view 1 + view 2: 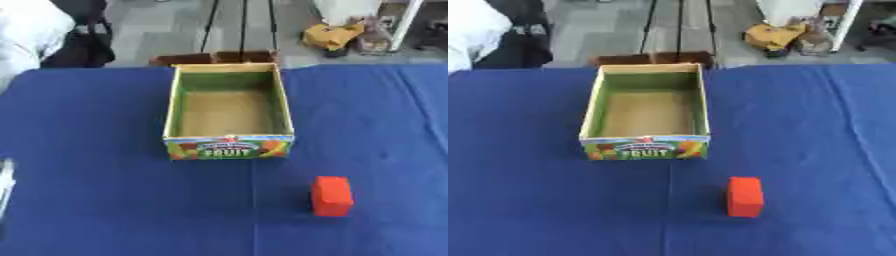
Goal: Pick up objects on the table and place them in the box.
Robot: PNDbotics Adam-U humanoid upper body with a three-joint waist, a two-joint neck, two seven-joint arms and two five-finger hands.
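Observation:
An open cardboard box (172, 107) with green inner walls and a "FRUIT" label on its front stands in the middle of the blue table; nothing shows inside it. A small red block (332, 195) lies on the cloth in front of the box and to its right, less than half a box-width away from it. Neither of my hands shows in the left or right eye view, and nothing touches the block or the box.
A blue cloth (105, 200) covers the whole table. A pale grey sliver (5, 182) pokes in at the left edge; I cannot make out what it is. Beyond the far edge are a brown board (214, 57), tripod legs and clutter on the floor.

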